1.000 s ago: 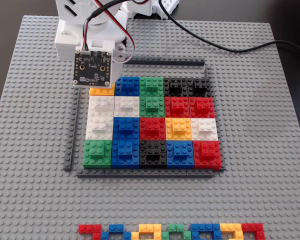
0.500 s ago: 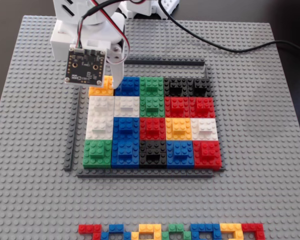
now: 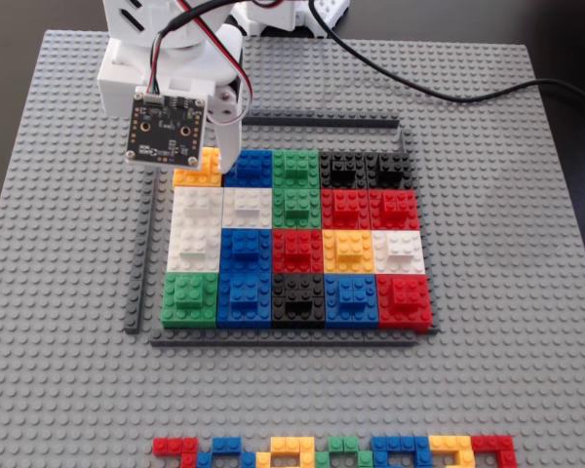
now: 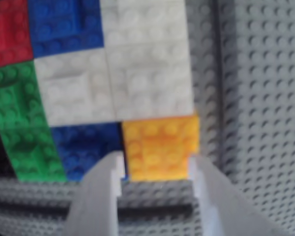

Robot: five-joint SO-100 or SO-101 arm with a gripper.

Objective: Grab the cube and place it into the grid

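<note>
Where studs are covering nearly every surface, noting as follows:

Cube (image 4: 160, 147): sitting in the grid's far-left corner cell in the fixed view (image 3: 201, 170), just beside a blue block; yellow-orange glossy plastic, square, studded, with a smaller raised cap; partly hidden under the arm in the fixed view.

Grid (image 3: 297, 239): forming a rectangular patchwork of square studded blocks in blue, green, black, white, red and yellow, each carrying a raised smaller brick.

Frame strips (image 3: 283, 342): lying thin, dark grey and straight along the grid's edges.

End effector (image 4: 157, 169): hanging over the cube in the wrist view, its pale, smooth, blurred fingers (image 4: 101, 196) standing apart, one at each side of the cube's near edge; looking parted roughly to the cube's width, gripping nothing that can be made out; contact with the cube's sides not clear.

Arm (image 3: 175, 73): showing white moulded plastic shells, a small black square circuit board facing the fixed camera, and thin wires looping above.

Baseplate (image 3: 507, 341): spreading flat, light grey, evenly studded.

Brick strip (image 3: 336, 451): running along the near edge in red, blue, yellow and green, low and flat.

Cable (image 3: 439, 93): trailing black and smooth across the far right.
</note>
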